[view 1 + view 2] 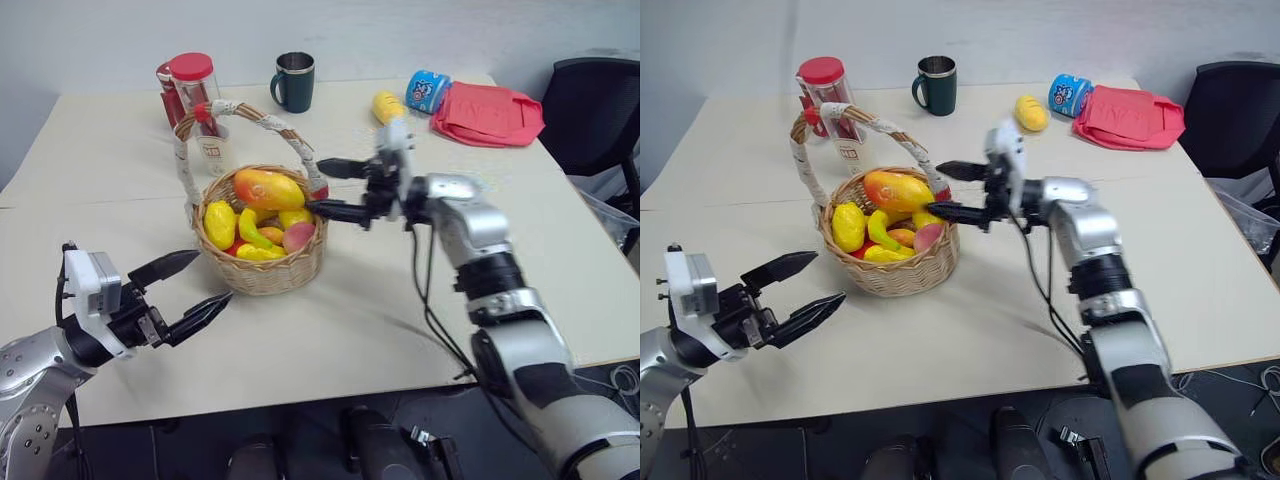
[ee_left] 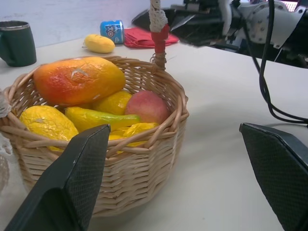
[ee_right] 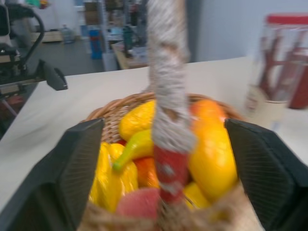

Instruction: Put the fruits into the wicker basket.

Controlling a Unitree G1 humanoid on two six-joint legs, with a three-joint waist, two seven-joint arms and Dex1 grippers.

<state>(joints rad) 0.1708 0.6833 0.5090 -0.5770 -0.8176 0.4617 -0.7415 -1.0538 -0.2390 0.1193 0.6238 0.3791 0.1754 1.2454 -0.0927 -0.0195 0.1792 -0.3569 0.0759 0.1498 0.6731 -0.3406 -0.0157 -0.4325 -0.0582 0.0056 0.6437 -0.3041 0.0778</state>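
Observation:
The wicker basket [image 1: 265,272] stands at the table's middle left, its white-wrapped handle [image 1: 250,112] arching over it. It holds several fruits: an orange-red mango [image 1: 268,188] on top, a yellow lemon [image 1: 219,224], a greenish-yellow banana [image 1: 252,232] and a pinkish piece [image 1: 298,236]. Another yellow fruit [image 1: 1031,112] lies on the table at the back. My right gripper [image 1: 315,187] is open at the basket's right rim, its fingers either side of the handle's red end without touching it. My left gripper [image 1: 213,278] is open and holds nothing, just front-left of the basket.
At the back stand a red-lidded jar [image 1: 197,90] behind the basket, a dark green mug [image 1: 295,82] and a blue can [image 1: 427,90] beside a red cloth bag [image 1: 488,112]. A black chair [image 1: 590,110] sits past the table's right edge.

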